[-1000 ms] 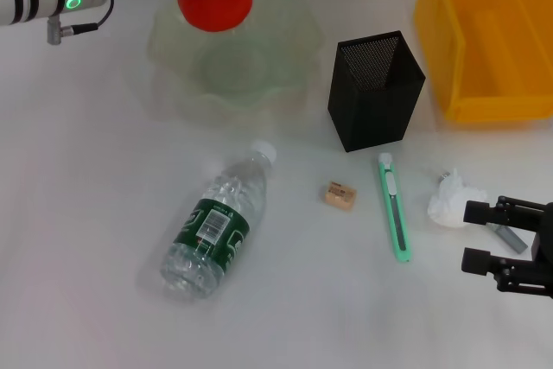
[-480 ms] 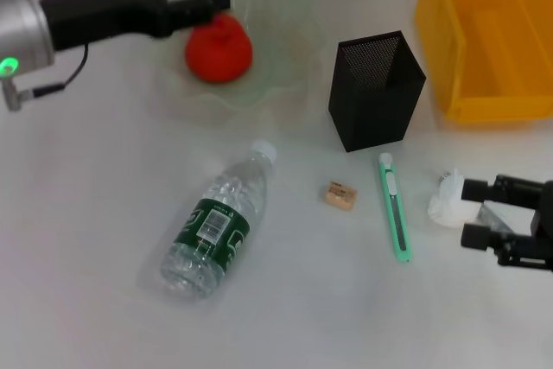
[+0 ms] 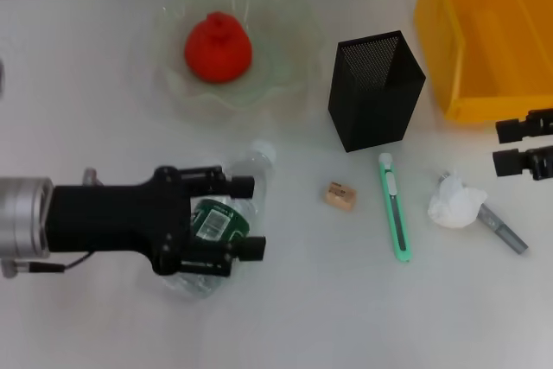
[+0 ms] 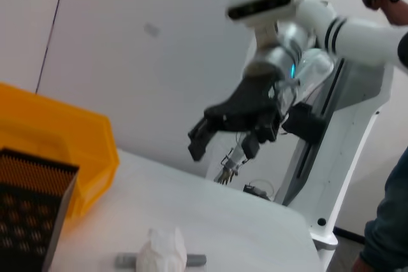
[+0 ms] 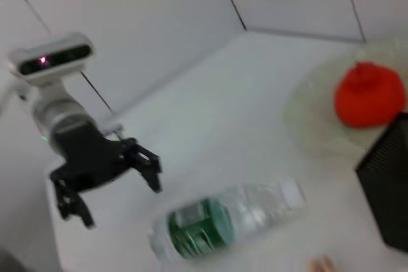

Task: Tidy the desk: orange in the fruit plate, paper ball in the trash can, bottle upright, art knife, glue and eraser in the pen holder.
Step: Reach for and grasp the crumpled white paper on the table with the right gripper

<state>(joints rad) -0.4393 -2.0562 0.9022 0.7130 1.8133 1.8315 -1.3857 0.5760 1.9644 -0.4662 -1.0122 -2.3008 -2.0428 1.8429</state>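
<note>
Altogether one orange [image 3: 218,47], one bottle [image 3: 216,224], one eraser [image 3: 340,195], seemingly one glue [image 3: 503,231]

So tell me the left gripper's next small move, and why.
Probably lower and close on the bottle. The orange already sits in the fruit plate, the bottle lies on its side, and the open left gripper hangs right above its label, fingers either side. The right gripper is moving separately, near the trash can.
</note>
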